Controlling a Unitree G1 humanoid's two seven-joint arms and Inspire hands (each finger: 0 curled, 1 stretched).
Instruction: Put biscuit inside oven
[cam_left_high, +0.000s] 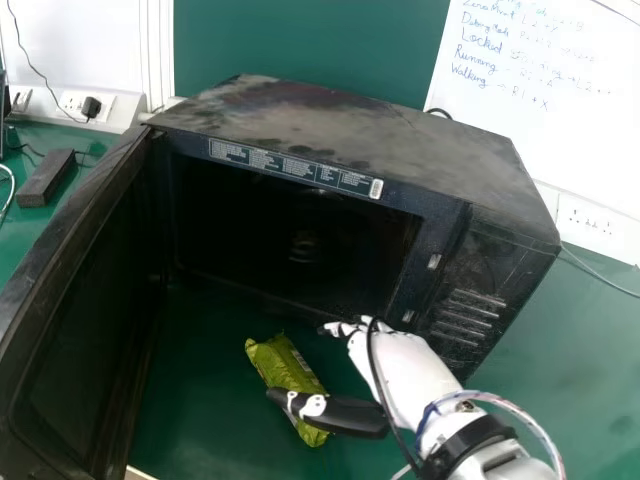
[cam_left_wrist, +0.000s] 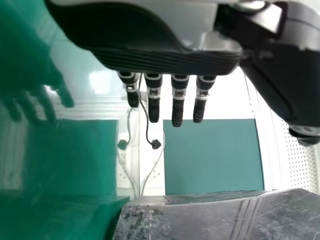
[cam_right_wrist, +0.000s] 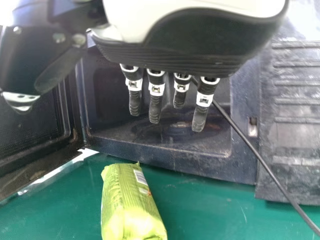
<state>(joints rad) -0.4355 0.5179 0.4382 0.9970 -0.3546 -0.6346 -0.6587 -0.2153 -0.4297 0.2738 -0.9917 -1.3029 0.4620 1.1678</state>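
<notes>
My right hand (cam_left_high: 395, 375) is in front of the oven's opening, its fingers extended toward the cavity and its thumb over the biscuit packet. The green biscuit packet (cam_left_high: 283, 364) lies on the table before the oven (cam_left_high: 340, 130), whose door stands open at the left. In the right wrist view, the right hand (cam_right_wrist: 156, 90) has relaxed, straight fingers with a gap to the packet (cam_right_wrist: 127, 202); it holds nothing. In the left wrist view, my left hand (cam_left_wrist: 178, 95) hangs with straight fingers, apart from the black oven top (cam_left_wrist: 215, 215).
The open oven door (cam_left_high: 80, 320) reaches toward the front left. A black adapter (cam_left_high: 47, 178) lies on the table (cam_left_high: 590, 350) at the far left, with cables near it. Dark cable runs along the right hand. A whiteboard (cam_left_high: 560, 90) stands behind the oven.
</notes>
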